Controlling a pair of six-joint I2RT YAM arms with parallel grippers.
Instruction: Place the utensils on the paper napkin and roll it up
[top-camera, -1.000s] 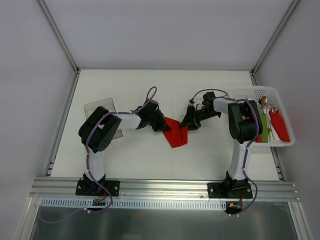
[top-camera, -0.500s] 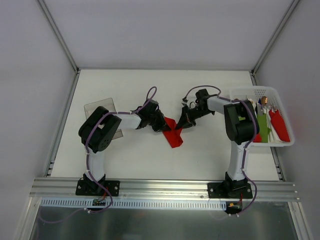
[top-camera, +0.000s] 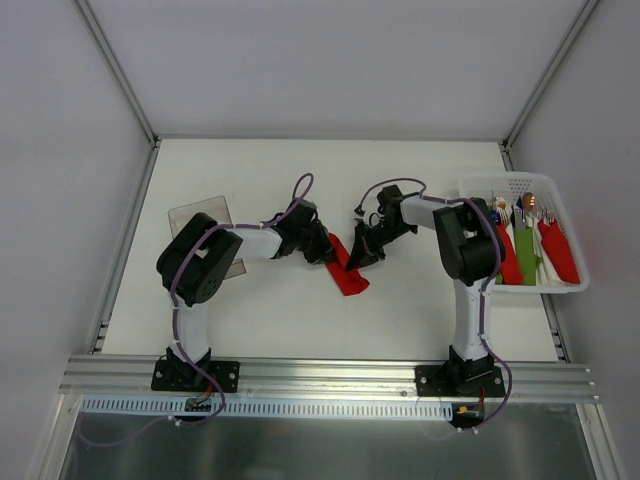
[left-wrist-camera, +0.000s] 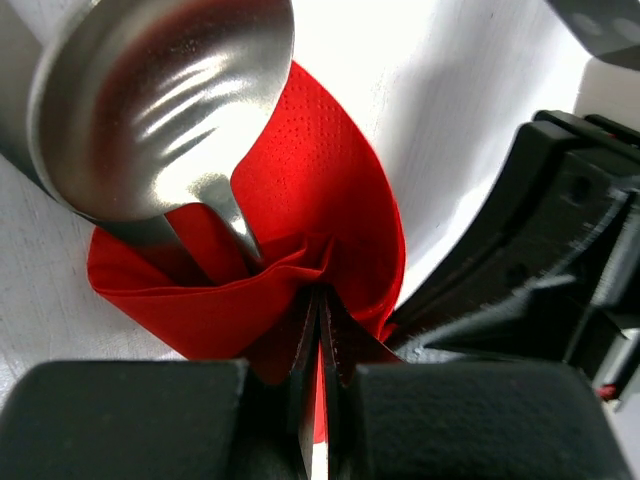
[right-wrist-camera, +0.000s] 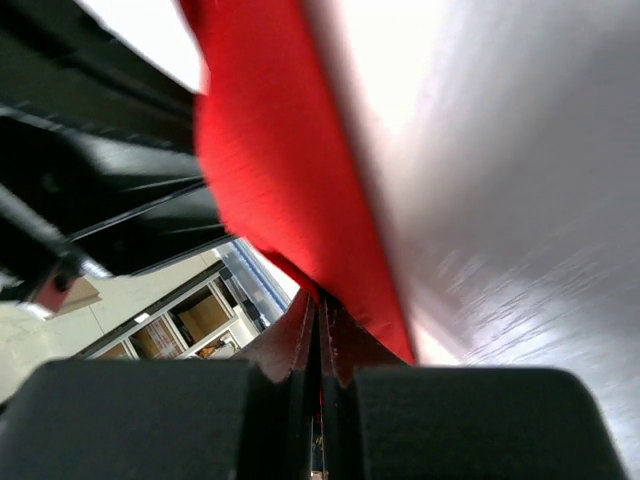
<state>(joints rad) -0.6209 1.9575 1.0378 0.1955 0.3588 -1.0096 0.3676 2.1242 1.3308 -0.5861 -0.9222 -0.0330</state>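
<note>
Pinching red napkin (left-wrist-camera: 335, 200) from both sides: our left end effector (left-wrist-camera: 318, 330) and right end effector (right-wrist-camera: 320, 325) clamp folds so spoon (left-wrist-camera: 160, 100) cannot slip out.

Bright, even overhead lighting
Top view sharp, shadows faint; glare streaks the spoon bowl (left-wrist-camera: 150, 100); right wrist view heavily blurred

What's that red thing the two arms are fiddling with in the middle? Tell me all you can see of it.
It is a red paper napkin, finely dotted, folded over into a narrow slanting strip on the white table. The left hand and the right hand each pinch its middle tight between their fingers. A shiny metal spoon lies tucked in its folds, bowl sticking out.
</note>
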